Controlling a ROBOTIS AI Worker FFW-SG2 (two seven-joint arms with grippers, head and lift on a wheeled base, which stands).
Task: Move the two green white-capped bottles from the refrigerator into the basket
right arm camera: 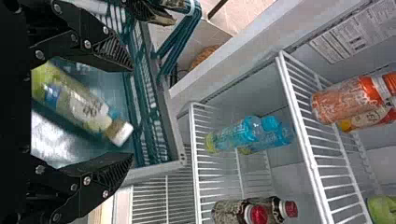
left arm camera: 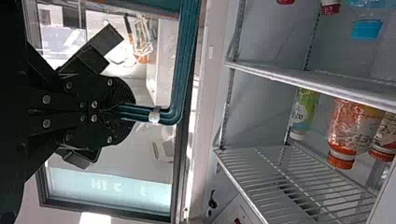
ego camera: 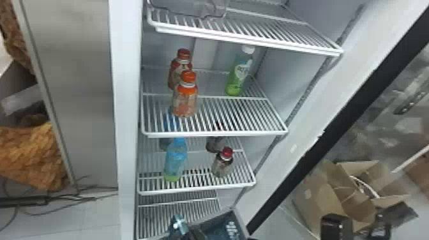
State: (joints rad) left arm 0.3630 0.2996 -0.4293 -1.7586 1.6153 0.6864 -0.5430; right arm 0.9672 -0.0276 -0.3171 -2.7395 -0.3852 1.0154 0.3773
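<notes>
My left gripper clenches the basket handle; my right gripper is spread over one green bottle inside the basket. The shelved bottle looks slick and squeezable; I'd take its middle gently.

a slim green plastic bottle has a white cap; a squat plastic bottle is orange, cap included; the rectangular teal plastic basket has lattice-patterned walls and a grey rim.
</notes>
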